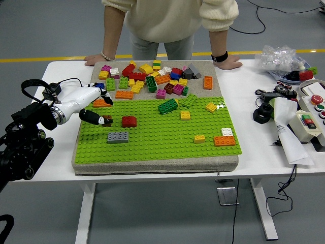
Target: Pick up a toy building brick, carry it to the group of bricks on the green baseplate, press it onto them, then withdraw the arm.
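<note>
Brown brick (107,120) sat at the left side of the green baseplate (167,140), and the robot's left hand (96,109) was right on it, black, white-tipped fingers (90,116) spread open, one of them reaching over it. From where I stood I could not tell whether that finger was touching the brick or was only above it.

Just to its right lay a red brick (129,121), and slightly nearer the table's front edge a grey brick (118,136); I took those to be the group it was meant for. The loose pile of bricks (152,77) lay well behind, on the tan pad.

To do this well, I thought the hand needed a firm, level hold first, then a short carry right, keeping the brick flat so its underside met the studs squarely. A tilted brick would likely skid or jam. Pressing straight down, then opening the fingers before pulling away, seemed the safe order.

The person (172,20) across the table had both hands resting on the far edge, clear of the bricks. The right arm was nowhere in sight.
</note>
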